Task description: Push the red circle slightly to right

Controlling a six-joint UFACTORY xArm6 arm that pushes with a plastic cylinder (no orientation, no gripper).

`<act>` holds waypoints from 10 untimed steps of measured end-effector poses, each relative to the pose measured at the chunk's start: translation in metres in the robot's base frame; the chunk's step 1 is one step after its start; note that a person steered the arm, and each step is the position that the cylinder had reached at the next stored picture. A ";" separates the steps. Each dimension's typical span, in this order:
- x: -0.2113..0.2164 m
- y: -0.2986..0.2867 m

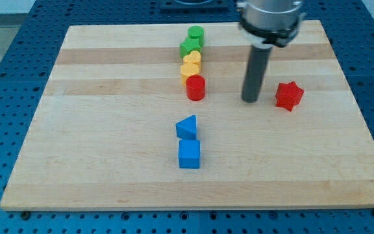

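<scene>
Right of the red circle [195, 88], we are moving my tip [250, 101], holding nothing; light, rigid, it should be sliding easily from its left side.

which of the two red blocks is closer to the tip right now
The red star, just to the view's right of my tip. The red circle lies farther off on the view's left, at the bottom of the green and yellow column.
</scene>
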State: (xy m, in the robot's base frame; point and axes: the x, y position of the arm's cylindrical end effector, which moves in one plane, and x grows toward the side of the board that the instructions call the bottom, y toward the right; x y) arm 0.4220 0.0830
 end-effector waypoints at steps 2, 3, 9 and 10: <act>0.007 -0.086; 0.015 -0.111; -0.023 -0.056; -0.023 -0.029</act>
State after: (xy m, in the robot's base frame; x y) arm 0.3989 0.0541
